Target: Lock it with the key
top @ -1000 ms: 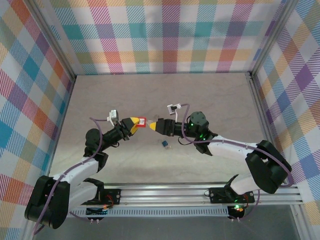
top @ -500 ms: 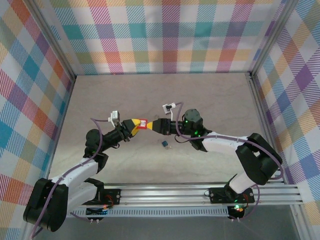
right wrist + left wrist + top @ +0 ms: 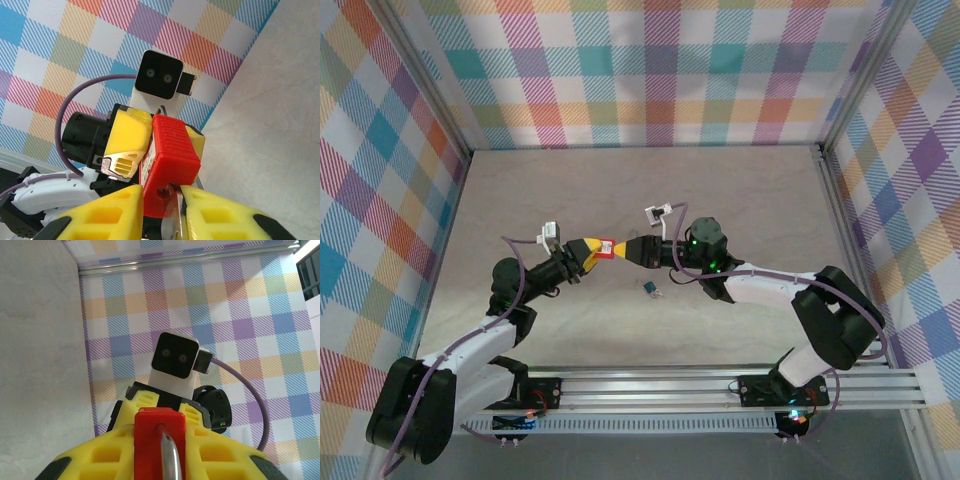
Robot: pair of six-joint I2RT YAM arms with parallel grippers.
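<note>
Right gripper (image 3: 162,200): jaws nearly together around tiny thin silver-grey metal key (image 3: 174,216) in red block-shaped padlock (image 3: 170,150) keyhole; contact unclear. Left gripper (image 3: 588,250) clamps padlock. Key likely light, stiff, slippery: pinch its flat head.

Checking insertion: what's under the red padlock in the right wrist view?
A thin silver key meets the red padlock from below, between the right pincer's yellow fingers. How far it enters is covered.
</note>
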